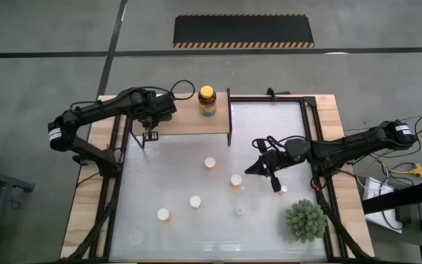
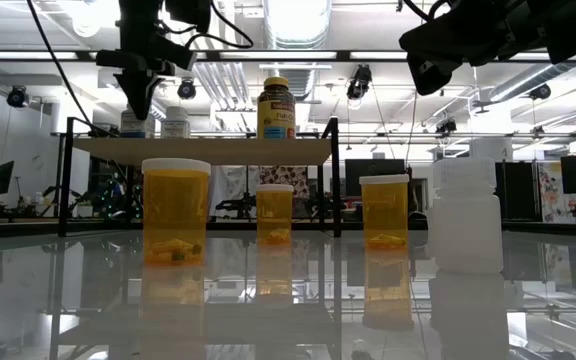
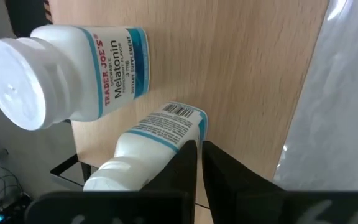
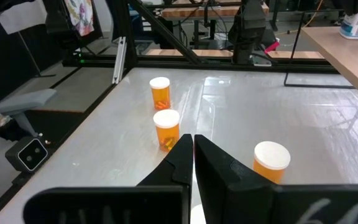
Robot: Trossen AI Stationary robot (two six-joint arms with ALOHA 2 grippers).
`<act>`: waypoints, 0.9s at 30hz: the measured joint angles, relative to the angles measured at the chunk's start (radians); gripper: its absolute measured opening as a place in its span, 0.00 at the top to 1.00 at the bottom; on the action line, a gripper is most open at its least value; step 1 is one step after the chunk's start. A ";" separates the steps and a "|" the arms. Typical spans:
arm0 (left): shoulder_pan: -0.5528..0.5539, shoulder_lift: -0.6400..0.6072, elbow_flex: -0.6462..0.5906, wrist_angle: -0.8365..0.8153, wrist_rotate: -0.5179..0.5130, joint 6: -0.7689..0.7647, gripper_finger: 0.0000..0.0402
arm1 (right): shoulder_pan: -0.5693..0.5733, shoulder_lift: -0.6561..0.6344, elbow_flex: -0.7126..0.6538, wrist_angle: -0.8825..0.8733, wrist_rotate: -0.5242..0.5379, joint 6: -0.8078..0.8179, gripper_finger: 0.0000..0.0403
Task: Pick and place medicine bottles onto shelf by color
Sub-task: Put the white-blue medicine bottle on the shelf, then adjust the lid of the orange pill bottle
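Note:
The shelf point(image 1: 189, 121) is a light-wood board on a black frame at the table's far left. A dark amber, yellow-capped jar point(image 1: 207, 101) stands on it. Two white medicine bottles point(image 3: 73, 71) point(image 3: 160, 140) stand on its left end. My left gripper point(image 3: 201, 163) points steeply down over that end, shut and empty, right beside the second white bottle. Several orange bottles point(image 1: 210, 163) point(image 1: 236, 180) point(image 1: 195, 201) stand on the white tabletop. My right gripper point(image 1: 251, 170) hangs shut above the table's right half, holding nothing. My left gripper comes from above with its shut fingers point(image 3: 185, 168) close against the side point(image 3: 179, 134) of the second white bottle. The finger itself covers that spot, so I cannot tell whether its outer side touches the bottle. The bottle stands upright on the shelf.
A spiky green plant point(image 1: 305, 220) stands at the table's near right corner. A white bottle point(image 2: 466, 215) stands on the tabletop right of the orange ones. The shelf's black frame legs point(image 1: 229, 139) come down onto the table. Bare tabletop lies along the near left edge.

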 joint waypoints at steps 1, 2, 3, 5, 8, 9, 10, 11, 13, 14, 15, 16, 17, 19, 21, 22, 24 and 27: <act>0.000 0.000 0.000 0.000 0.000 0.000 0.98 | 0.000 0.000 0.000 0.000 0.000 0.000 0.98; 0.000 0.000 0.001 0.000 0.000 0.000 0.98 | 0.000 0.000 0.000 -0.001 0.000 0.000 0.98; 0.000 0.000 0.003 0.000 0.000 0.000 0.98 | 0.000 0.000 0.000 -0.001 0.000 0.000 0.98; -0.002 0.000 0.011 -0.004 0.000 -0.001 0.98 | 0.000 0.000 0.000 -0.001 0.000 0.000 0.98; -0.013 0.000 0.038 -0.034 0.002 -0.036 0.98 | 0.000 0.000 0.000 -0.001 0.000 0.000 0.98; -0.019 -0.001 0.047 -0.036 0.002 -0.062 0.98 | 0.000 0.000 0.000 -0.001 0.000 0.000 0.98; -0.027 -0.001 0.058 -0.038 0.005 -0.097 0.98 | 0.000 0.000 0.000 -0.001 0.000 0.000 0.98; -0.036 -0.001 0.067 -0.041 0.018 -0.132 0.98 | 0.000 0.000 0.000 -0.001 0.000 0.000 0.98; -0.061 -0.001 0.086 -0.044 0.084 -0.205 0.98 | 0.000 0.000 0.000 -0.001 0.000 0.000 0.98; -0.077 -0.003 0.093 -0.037 0.128 -0.238 0.98 | 0.000 0.000 0.000 -0.001 0.000 0.000 0.98; -0.098 -0.004 0.095 -0.029 0.172 -0.269 0.98 | 0.000 0.000 0.000 -0.001 0.000 0.000 0.98; -0.122 -0.009 0.095 -0.011 0.203 -0.296 0.98 | 0.000 0.001 0.000 -0.001 0.000 0.000 0.98; -0.152 -0.016 0.090 0.024 0.225 -0.318 0.98 | 0.000 0.004 0.000 0.000 0.000 0.000 0.98; -0.224 -0.035 0.074 0.095 0.238 -0.338 0.98 | 0.000 0.013 0.000 0.000 0.000 0.000 0.98; -0.304 -0.049 0.059 0.162 0.240 -0.340 0.98 | 0.000 0.030 0.000 0.001 0.001 0.000 0.98; -0.345 -0.054 0.053 0.203 0.240 -0.340 0.98 | 0.000 0.040 0.000 0.006 0.001 0.000 0.98; -0.427 -0.066 0.040 0.283 0.240 -0.340 0.98 | 0.000 0.065 0.000 0.027 0.001 0.007 0.98; -0.546 -0.088 0.016 0.427 0.237 -0.328 0.98 | 0.000 0.103 0.000 0.063 0.001 0.021 0.98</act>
